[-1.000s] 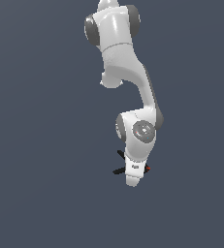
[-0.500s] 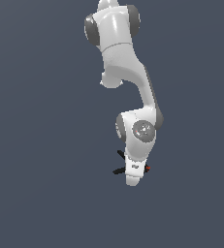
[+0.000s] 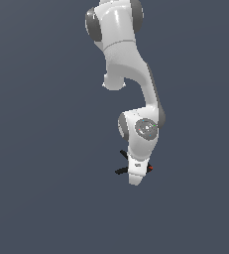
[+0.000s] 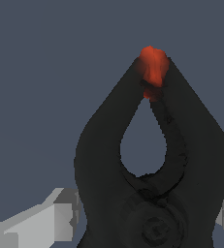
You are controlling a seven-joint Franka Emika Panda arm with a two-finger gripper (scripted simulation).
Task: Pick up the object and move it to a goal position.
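Note:
The object, a small black spring clamp (image 4: 196,160), fills the wrist view with its red-tipped jaw (image 4: 153,72) pointing away from the camera. Grey fingers (image 4: 50,218) press against both sides of its body, so my gripper (image 4: 142,218) is shut on it. In the exterior view the white hand of my gripper (image 3: 136,173) covers most of the clamp. Only its two splayed black handles (image 3: 121,162) stick out on the exterior view's left, and its red tip (image 3: 149,168) shows on the right. No goal marker shows in either view.
Only a plain dark blue-grey surface (image 3: 46,198) surrounds the arm. The white arm links (image 3: 131,74) reach down from the top of the exterior view.
The hand and the clamp have shifted together slightly toward the top of the exterior view. The clamp stays in the fingers.

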